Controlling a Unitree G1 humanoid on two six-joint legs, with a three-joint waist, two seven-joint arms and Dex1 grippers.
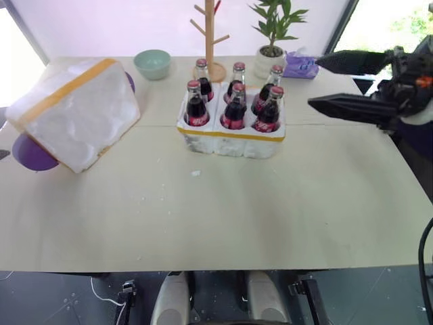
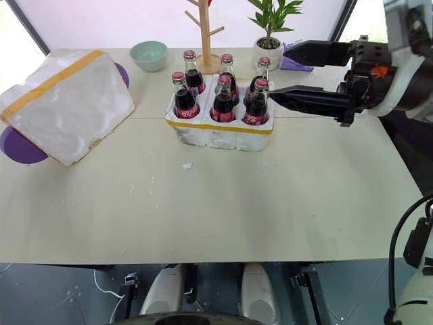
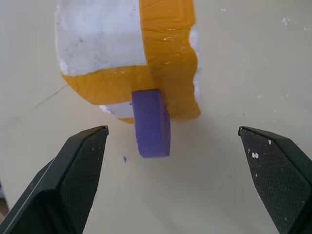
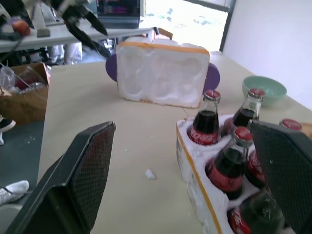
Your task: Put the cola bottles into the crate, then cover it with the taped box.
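Note:
Several cola bottles with red caps stand upright in the wells of the crate, a low white foam tray with a yellow band, at mid-table. The taped box stands on its edge at the left, a purple disc sticking out at each end; its hollow side faces the crate. My right gripper hovers open just right of the bottles, pointing left, with nothing in it. In the left wrist view my left gripper is open above the box's taped corner and one purple disc, holding nothing.
Along the table's far edge stand a pale green bowl, a wooden peg stand, a potted plant and a purple tissue pack. Foam crumbs lie in front of the crate. The near table half is bare.

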